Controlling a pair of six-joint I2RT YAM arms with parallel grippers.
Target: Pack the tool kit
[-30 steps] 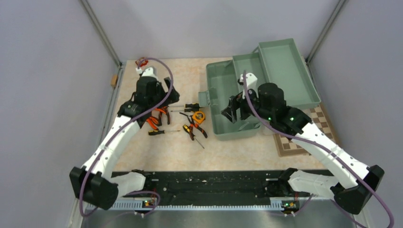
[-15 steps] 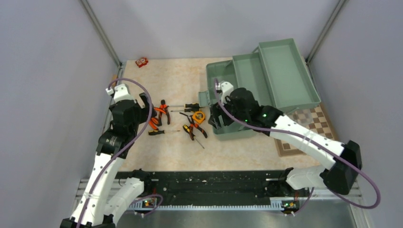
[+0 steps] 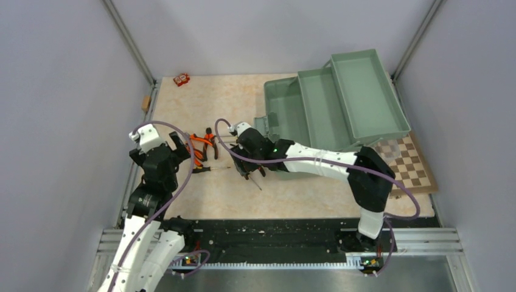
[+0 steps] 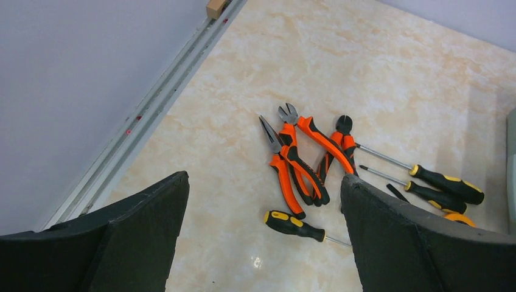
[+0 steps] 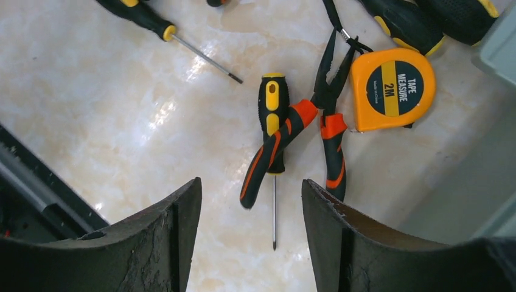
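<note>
We see right gripper (image 5: 249,182) open, empty, above pliers (image 5: 331,152) crossing a screwdriver (image 5: 272,100), tape measure (image 5: 392,88) just beside. Left gripper (image 4: 263,176) open, empty. Toolbox (image 3: 341,103) open on surface (image 3: 201,97).

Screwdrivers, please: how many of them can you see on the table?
4 screwdrivers. Two lie side by side right of the pliers cluster; one lies alone nearer the arms; one lies under the lone pliers beside the tape measure. No others show.
</note>
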